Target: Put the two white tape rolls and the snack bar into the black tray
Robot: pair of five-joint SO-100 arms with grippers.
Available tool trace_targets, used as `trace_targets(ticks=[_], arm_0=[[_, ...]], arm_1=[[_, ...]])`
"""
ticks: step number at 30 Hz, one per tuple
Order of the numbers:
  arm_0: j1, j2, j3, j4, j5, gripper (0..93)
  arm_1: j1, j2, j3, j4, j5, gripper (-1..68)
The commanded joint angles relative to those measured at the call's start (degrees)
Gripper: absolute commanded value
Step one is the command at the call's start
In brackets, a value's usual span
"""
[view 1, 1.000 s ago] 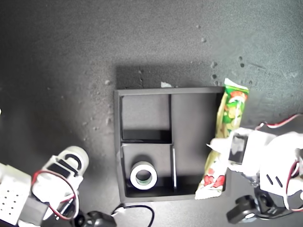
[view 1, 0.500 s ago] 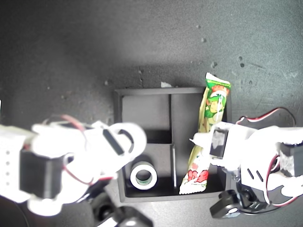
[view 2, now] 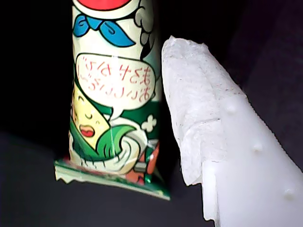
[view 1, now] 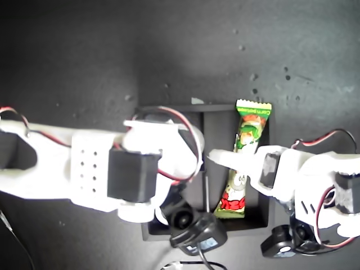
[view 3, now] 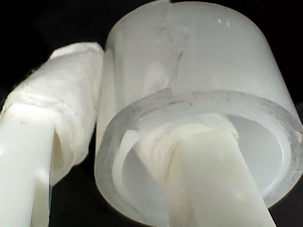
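Note:
The black tray (view 1: 247,225) sits mid-table in the exterior view. The snack bar (view 1: 243,163), green, red and white, lies tilted in its long compartment, with its green end at the far rim. My first gripper (view 1: 225,160) is over the bar. In the first wrist view one padded finger (view 2: 199,109) stands beside the snack bar (view 2: 113,104), and no second finger shows. My second gripper (view 3: 123,109) is shut on a white tape roll (view 3: 189,71), one finger inside its hole and one outside. The second arm (view 1: 112,169) covers the tray's left compartments in the exterior view and hides the other roll.
The dark speckled table (view 1: 225,45) stretches beyond the tray. A red wire loop (view 1: 191,129) arches over the tray's far left compartment in the exterior view. A black cable (view 1: 191,261) lies at the near edge. The first arm's body (view 1: 315,185) fills that view's lower right.
The second arm swung in from the exterior view's left over the tray, covering the roll that lay there. The first gripper carried the snack bar left from the tray's right rim into the long compartment.

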Motion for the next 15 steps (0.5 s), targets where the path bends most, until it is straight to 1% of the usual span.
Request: trace_targets(ticks=[1, 4, 5, 6, 10, 13, 15], arm_0=[[-1.1, 2.8, 1.6, 1.1, -1.5, 0.0], [-1.1, 2.7, 3.1, 1.1, -1.9, 0.0], [-1.1, 2.8, 3.4, 1.1, -2.2, 2.1], [-0.7, 3.1, 3.6, 1.1, -2.2, 5.2], [0.1, 6.6, 7.2, 1.1, -2.7, 10.7], [-0.8, 10.7, 10.1, 1.1, -2.5, 11.0], [-2.0, 14.2, 11.8, 1.1, -2.4, 11.0]], arm_1=[[-0.3, 1.1, -12.4, 7.0, 0.4, 34.2], [0.6, 0.7, -29.3, 16.0, 5.1, 25.9], [1.1, 0.7, -34.6, 18.6, 8.0, 21.3], [1.3, 3.1, -34.6, 18.7, 11.0, 15.4], [2.2, 9.9, -35.2, 18.7, 22.2, 0.0], [2.6, 12.4, -35.8, 18.7, 29.3, -0.3], [3.3, 15.3, -32.7, 18.7, 35.6, -0.4]])
